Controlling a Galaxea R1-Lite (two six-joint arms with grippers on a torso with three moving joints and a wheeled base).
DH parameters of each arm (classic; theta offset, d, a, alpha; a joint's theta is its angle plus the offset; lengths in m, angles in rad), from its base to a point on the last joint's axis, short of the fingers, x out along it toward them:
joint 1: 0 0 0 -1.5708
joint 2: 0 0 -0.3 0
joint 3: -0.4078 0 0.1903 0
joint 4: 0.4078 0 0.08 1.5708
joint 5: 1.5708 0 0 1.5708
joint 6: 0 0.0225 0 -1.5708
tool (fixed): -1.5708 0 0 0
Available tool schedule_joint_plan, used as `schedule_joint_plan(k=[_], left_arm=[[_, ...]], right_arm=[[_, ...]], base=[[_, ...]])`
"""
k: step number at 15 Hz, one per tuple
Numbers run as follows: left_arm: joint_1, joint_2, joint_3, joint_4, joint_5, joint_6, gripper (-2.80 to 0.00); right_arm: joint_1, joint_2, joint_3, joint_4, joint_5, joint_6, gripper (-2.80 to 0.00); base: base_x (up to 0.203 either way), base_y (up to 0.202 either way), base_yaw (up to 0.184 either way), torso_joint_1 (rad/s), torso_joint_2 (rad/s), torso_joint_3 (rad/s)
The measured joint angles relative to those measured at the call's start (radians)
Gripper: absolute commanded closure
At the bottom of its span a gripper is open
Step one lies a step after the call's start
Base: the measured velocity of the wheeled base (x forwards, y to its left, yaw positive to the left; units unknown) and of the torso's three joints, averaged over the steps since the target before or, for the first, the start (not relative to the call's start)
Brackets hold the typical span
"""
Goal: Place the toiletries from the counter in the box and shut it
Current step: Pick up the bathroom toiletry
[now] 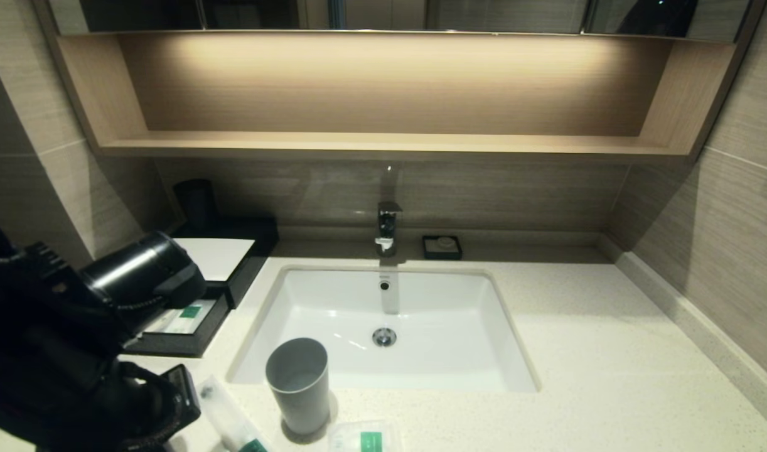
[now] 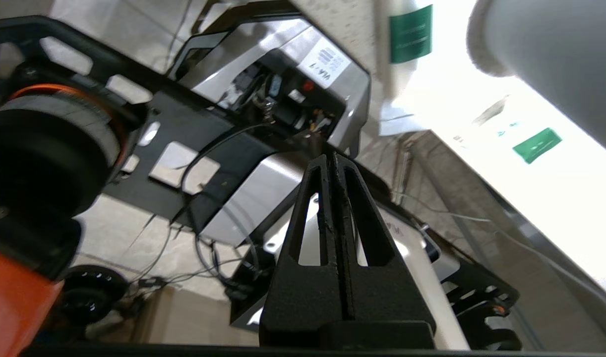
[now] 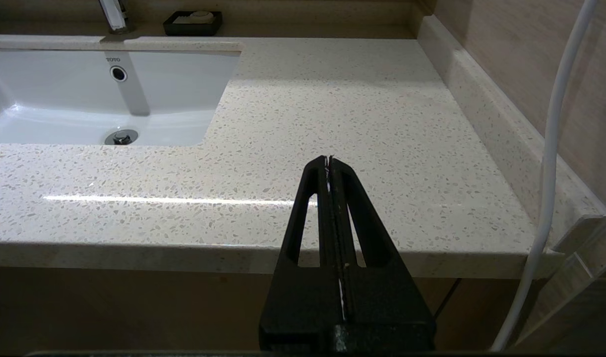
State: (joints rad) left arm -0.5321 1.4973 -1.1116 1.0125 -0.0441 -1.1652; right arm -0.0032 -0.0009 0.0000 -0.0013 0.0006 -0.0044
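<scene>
One packet (image 1: 184, 316) with a green label lies in the pulled-out drawer of the black box (image 1: 189, 342). A long packet (image 1: 233, 422) and a squarish packet (image 1: 366, 437) lie on the table (image 1: 609, 376) at its front edge, either side of a grey cup (image 1: 299, 383). The left gripper (image 2: 333, 158), jaws pressed together and empty, hangs off the table's front edge, apart from both. The right gripper (image 3: 329, 161), jaws together, sits before the bare table right of the white sink (image 1: 383, 314). A wooden shelf (image 1: 383, 147) runs along the wall above.
</scene>
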Motion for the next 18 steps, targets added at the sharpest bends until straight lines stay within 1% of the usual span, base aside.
schedule_joint_plan(k=[2,6,8,13,15,18], left_arm=[[-0.026,0.004,0.046,-0.098,0.013,-0.029,0.0],[-0.057,0.047,0.074,-0.146,0.027,-0.051,0.0],[-0.066,0.062,0.084,-0.175,0.048,-0.052,0.0],[-0.077,0.069,0.122,-0.204,0.056,-0.045,0.0],[-0.078,0.07,0.152,-0.248,0.064,-0.045,0.0],[-0.08,0.072,0.197,-0.346,0.073,-0.045,0.0]], right_arm=[[0.0,0.0,0.0,0.0,0.001,0.001,0.0],[0.0,0.0,0.0,0.0,0.001,0.0,0.0],[0.0,0.0,0.0,0.0,0.001,0.0,0.0],[0.0,0.0,0.0,0.0,0.0,0.0,0.0],[0.0,0.0,0.0,0.0,-0.001,0.0,0.0],[0.0,0.0,0.0,0.0,0.0,0.0,0.0]], base=[[0.0,0.0,0.0,0.0,0.0,0.0],[0.0,0.0,0.0,0.0,0.0,0.0],[0.0,0.0,0.0,0.0,0.0,0.0],[0.0,0.0,0.0,0.0,0.0,0.0],[0.0,0.0,0.0,0.0,0.0,0.0],[0.0,0.0,0.0,0.0,0.0,0.0]])
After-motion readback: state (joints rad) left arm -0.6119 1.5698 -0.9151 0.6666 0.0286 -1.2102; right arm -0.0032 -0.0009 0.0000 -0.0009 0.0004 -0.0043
